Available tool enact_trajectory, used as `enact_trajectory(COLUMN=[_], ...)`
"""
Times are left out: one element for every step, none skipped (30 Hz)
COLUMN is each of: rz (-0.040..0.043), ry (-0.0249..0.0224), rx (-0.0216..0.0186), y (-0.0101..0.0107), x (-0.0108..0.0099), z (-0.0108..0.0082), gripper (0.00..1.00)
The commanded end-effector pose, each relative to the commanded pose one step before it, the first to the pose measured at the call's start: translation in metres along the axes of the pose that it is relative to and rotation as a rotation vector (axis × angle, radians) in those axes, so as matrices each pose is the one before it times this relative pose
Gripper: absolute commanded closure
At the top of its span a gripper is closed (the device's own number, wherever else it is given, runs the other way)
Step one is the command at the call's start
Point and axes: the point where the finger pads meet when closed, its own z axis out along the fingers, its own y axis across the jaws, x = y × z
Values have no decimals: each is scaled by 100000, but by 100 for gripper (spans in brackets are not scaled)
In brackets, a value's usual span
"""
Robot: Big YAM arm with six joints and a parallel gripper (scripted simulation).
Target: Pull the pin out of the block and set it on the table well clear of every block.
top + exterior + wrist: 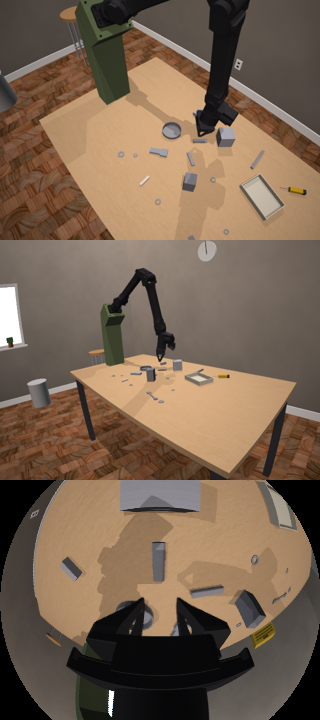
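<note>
Plainly empty, the tool (204,133) hangs half-spread above the worktop (108,134), its fingers bracketing nothing. Just below its tips the pin (199,140) lies flat on the worktop, out of its hole. The pin's block (225,136) stands upright near the pin's end. I judge the set-down step in hand. Whether that gap counts as well clear is doubtful, so the next move may call for re-gripping the pin and carrying it off without nudging the block. Counted from above: two whole blocks, the second (189,182) further out, five washers, one round dish (171,130), one tray (261,196).
</note>
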Motion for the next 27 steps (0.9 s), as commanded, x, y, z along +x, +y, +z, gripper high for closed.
enact_trajectory(rz=[582, 1, 0, 0, 0, -1, -4, -9, -15, -22, -29, -35, -39, 0, 0, -42, -43, -43, -40, -36, -30, -23, -16, -9, -4, -1, 0], ry=[-869, -1, 0, 0, 0, 1, 7, 17, 30, 43, 55, 66, 75, 0, 0, 80, 82, 80, 74, 66, 55, 43, 30, 17, 7, 1, 0], rx=[-133, 0, 0, 0, 0, -1, -6, -14, -24, -35, -45, -53, -60, 0, 0, -64, -65, -63, -58, -51, -43, -33, -23, -13, -5, -1, 0], y=[259, 0, 0, 0, 0, 0, 3, 8, 13, 19, 25, 31, 36, 0, 0, 39, 41, 41, 40, 36, 31, 24, 17, 10, 4, 1, 0], x=[-455, 1, 0, 0, 0, 1, 7, 16, 28, 41, 54, 66, 76, 0, 0, 83, 87, 87, 84, 76, 64, 51, 35, 21, 9, 1, 0], z=[-1049, -5, 0, 0, 0, -4, -25, -61, -106, -152, -197, -235, -263, 0, 0, -281, -286, -279, -259, -229, -191, -147, -102, -59, -24, -4, 0], gripper=[60, 60, 60, 60, 60, 60, 60, 60, 60, 60, 60, 60, 60, 60, 60, 60, 60, 60, 60, 60, 60, 60, 60, 60, 60, 60, 60])
